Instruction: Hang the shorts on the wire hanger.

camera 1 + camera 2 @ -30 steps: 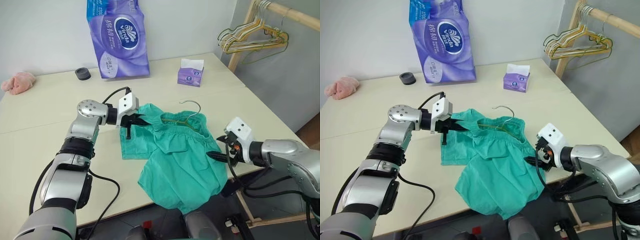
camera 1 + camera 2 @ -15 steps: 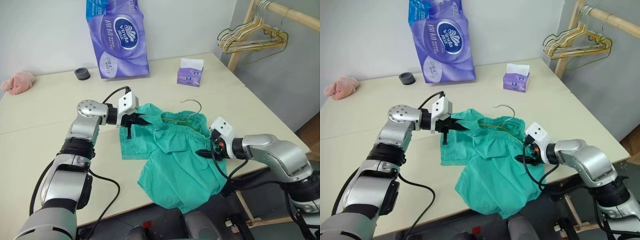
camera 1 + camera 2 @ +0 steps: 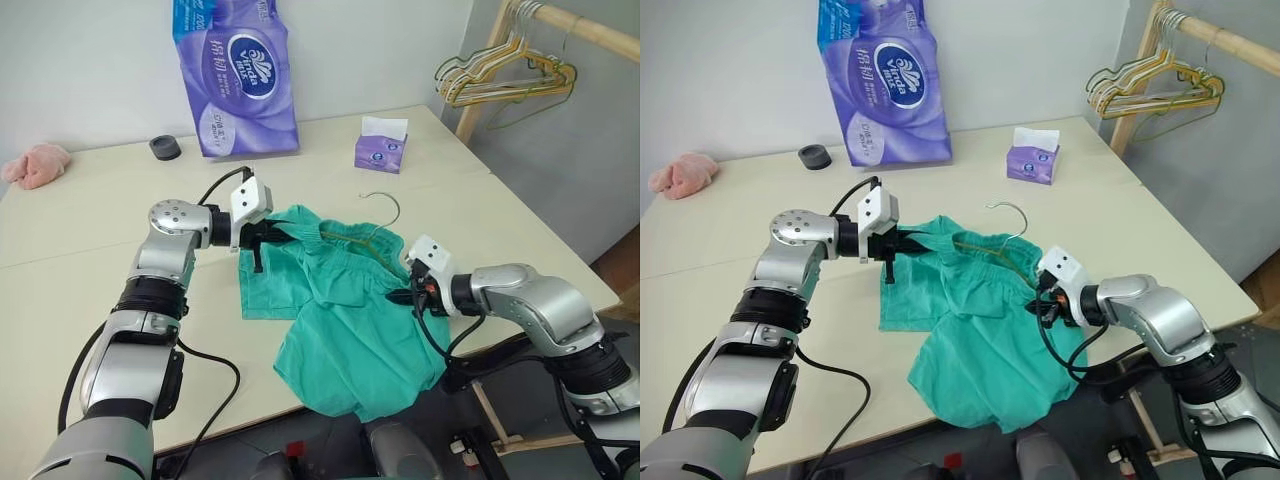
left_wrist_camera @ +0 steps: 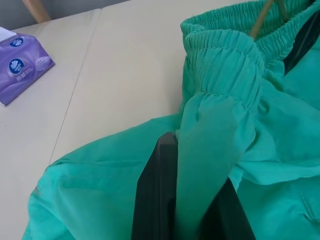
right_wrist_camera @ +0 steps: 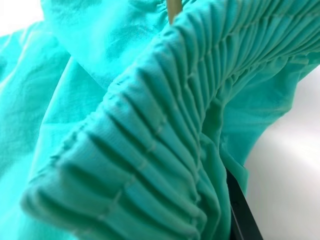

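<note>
The teal shorts (image 3: 350, 310) lie on the table with one leg drooping over its front edge. The wire hanger (image 3: 386, 203) sits inside the gathered waistband, and its hook pokes out toward the back. My left gripper (image 3: 272, 238) is shut on the left end of the waistband; in the left wrist view its black fingers (image 4: 155, 200) pinch a fold of teal fabric beside the hanger wire (image 4: 261, 19). My right gripper (image 3: 402, 296) is shut on the right end of the waistband, whose ribbed elastic (image 5: 165, 125) bulges over one finger (image 5: 243, 220).
A large purple tissue pack (image 3: 235, 80) stands at the back, with a black round object (image 3: 165, 147) beside it. A small purple tissue box (image 3: 381, 150) sits behind the shorts. A pink cloth lump (image 3: 37, 163) lies far left. A wooden rack with several hangers (image 3: 505, 80) stands at the right.
My right gripper moved left from beside the table edge to the right end of the waistband and closed on it. The left gripper kept its grip in place.
</note>
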Motion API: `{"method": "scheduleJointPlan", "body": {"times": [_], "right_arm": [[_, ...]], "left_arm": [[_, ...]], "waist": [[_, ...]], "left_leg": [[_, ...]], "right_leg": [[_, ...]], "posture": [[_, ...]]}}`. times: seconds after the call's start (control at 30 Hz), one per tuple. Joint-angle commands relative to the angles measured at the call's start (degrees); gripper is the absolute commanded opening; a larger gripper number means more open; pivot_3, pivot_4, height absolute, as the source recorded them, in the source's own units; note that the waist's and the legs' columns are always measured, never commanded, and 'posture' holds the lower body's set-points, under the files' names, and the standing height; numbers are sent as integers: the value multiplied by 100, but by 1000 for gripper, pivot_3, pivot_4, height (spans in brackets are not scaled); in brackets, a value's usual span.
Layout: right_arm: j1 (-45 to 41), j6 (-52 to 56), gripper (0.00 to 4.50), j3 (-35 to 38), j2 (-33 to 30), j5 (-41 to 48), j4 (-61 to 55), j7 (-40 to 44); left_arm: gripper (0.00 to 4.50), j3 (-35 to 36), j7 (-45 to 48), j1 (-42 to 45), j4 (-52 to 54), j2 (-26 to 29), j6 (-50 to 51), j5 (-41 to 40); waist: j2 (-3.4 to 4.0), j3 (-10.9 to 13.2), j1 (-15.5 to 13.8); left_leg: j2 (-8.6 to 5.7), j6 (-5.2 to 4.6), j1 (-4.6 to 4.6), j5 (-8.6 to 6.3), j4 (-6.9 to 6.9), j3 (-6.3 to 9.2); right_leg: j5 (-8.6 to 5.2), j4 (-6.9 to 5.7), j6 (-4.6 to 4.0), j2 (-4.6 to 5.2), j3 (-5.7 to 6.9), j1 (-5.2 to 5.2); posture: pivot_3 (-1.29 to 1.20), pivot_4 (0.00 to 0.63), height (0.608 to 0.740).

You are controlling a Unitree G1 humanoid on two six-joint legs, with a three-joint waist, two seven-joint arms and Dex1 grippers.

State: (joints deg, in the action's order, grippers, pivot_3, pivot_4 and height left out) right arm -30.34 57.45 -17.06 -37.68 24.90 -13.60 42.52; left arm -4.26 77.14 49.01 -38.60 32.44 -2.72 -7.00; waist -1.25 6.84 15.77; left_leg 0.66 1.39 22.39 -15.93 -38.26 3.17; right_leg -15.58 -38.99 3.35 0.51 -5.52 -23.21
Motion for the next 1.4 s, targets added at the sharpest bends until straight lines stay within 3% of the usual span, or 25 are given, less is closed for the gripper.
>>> {"method": "scheduleJointPlan", "body": {"times": [0.03, 0.37, 0.6, 0.83, 1.07, 1.17, 1.4], "right_arm": [[-98, -64, 0, 333, 51, -48, -173, -140], [-7, 12, 0, 618, -224, -7, -412, -48], [265, 18, 0, 885, -939, 104, -855, 234], [660, 241, 0, 1743, -1533, 293, -1153, 217], [1094, 656, 0, 2918, -1693, 451, -1217, -79], [1638, 1043, 0, 3674, -1740, 543, -1339, -163], [1982, 2460, 0, 5220, -1280, 889, -1478, -616]], "left_arm": [[391, 89, 57, 83, 58, 30, 50, -140], [3267, 155, -457, 174, -790, 256, -808, 222], [3267, 155, -1570, 641, -2235, 498, -1851, 693], [3267, 320, -1888, 772, -2257, -24, -2128, 482], [3267, 479, -2025, 775, -1287, -770, -1541, 53], [3267, 395, -2003, 669, -280, -1212, -740, -239], [3267, -18, -1720, 504, 1576, -1557, 1005, -645]], "waist": [[0, 0, 2], [1, -2, 3], [0, -2, -11], [0, -2, -83], [-1, -3, -99], [-1, -3, -139], [9, -7, 26]], "left_leg": [[0, 0, 0, 0, 0, 0], [-1, 0, 2, 0, -4, 4], [-8, 0, 5, 0, -4, 3], [-24, -1, 37, -1, -48, 11], [-33, -1, 44, -1, -55, 12], [-42, -1, 50, -1, -57, 15], [-83, -1, 45, -1, -58, 7]], "right_leg": [[0, 0, 0, 0, 0, 0], [0, -1, 0, 3, 3, 0], [0, 0, 1, 12, 5, -2], [-4, -3, 12, 33, 19, -2], [0, -2, 23, 42, 20, -2], [-2, -1, 26, 50, 22, -1], [-6, -4, 50, 65, 2, 3]], "posture": [[-259, 86, 740], [-262, 78, 740], [-260, 78, 740], [-278, 81, 740], [-314, 87, 740], [-326, 91, 740], [-384, 106, 740]]}}
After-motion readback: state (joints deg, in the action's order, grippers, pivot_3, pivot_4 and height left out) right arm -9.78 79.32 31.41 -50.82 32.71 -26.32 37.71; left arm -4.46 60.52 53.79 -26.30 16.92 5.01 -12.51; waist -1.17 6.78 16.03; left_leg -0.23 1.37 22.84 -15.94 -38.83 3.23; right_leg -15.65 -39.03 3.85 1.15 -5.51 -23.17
